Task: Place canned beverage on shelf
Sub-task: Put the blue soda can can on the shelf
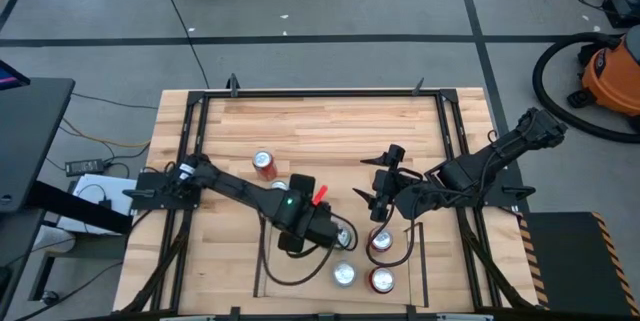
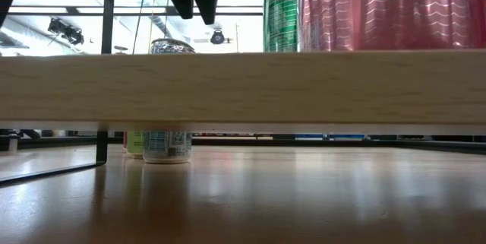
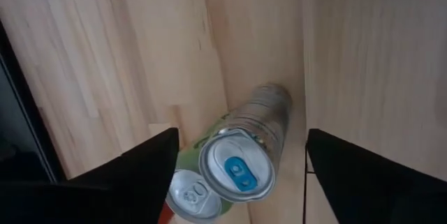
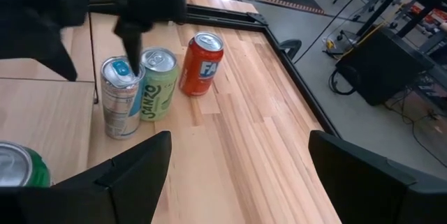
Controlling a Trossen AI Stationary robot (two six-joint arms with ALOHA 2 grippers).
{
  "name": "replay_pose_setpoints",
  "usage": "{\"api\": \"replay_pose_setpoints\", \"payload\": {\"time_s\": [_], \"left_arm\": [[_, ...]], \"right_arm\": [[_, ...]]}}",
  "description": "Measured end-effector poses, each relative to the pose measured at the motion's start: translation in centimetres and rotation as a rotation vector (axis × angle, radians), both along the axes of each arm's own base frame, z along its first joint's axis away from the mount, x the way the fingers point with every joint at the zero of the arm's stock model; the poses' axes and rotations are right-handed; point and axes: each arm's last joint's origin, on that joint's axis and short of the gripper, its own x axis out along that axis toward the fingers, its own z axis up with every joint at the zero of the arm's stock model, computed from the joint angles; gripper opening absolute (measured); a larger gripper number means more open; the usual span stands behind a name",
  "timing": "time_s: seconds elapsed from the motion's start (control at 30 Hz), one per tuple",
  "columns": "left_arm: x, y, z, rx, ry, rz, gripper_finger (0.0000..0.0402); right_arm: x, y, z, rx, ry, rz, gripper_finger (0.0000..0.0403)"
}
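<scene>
Risk: left gripper (image 3: 237, 165), fingers spread above the silver can (image 3: 246, 155), could topple the green can (image 3: 187, 188) (touching it).

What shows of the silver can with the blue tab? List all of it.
The silver can is a slim metal cylinder with a bright blue pull tab lying flat on its lid and pale blue print on its body. It stands upright on the tabletop, just off the edge of the shelf. Its side appears to rest against the green can. The left hand hangs open above it, one finger to each side, not gripping it.
</scene>
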Motion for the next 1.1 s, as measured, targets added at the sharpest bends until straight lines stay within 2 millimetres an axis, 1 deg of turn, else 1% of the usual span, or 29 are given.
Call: {"api": "replay_pose_setpoints", "payload": {"time_s": [0.17, 0.37, 0.43, 0.5, 0.6, 0.7, 0.87, 1.1], "left_arm": [[0.3, 1.1, 0.0, -0.030, 0.029, 0.002, 0.0350], [0.6, 1.9, 0.0, -0.028, 0.035, -0.002, 0.0352], [0.9, 1.9, -0.3, -0.035, 0.013, 0.002, 0.0352], [1.0, 1.6, -1.0, -0.036, 0.010, -0.004, 0.0352], [0.6, 0.8, -2.0, -0.001, 0.046, -0.051, 0.0352], [0.1, 0.6, -2.5, 0.014, 0.075, -0.066, 0.0350], [-1.0, 2.0, -1.6, -0.016, -0.017, -0.044, 0.0348], [-2.9, 3.9, -2.6, -0.151, -0.155, 0.012, 0.0348]], "right_arm": [[0.0, 0.4, -0.3, 0.000, -0.013, 0.019, 0.0349], [0.0, 0.4, -0.3, -0.008, -0.012, 0.027, 0.0349], [-0.1, 0.6, -0.3, -0.009, -0.012, 0.034, 0.0349], [-0.2, 0.9, -0.4, -0.010, -0.010, 0.044, 0.0349], [-0.5, 1.4, -0.3, -0.022, -0.016, 0.050, 0.0349], [-0.8, 1.8, -0.3, -0.050, -0.028, 0.042, 0.0349], [-1.1, 2.2, -0.2, -0.068, -0.035, 0.044, 0.0349], [-1.0, 2.2, -0.2, -0.064, -0.039, 0.043, 0.0349]]}}
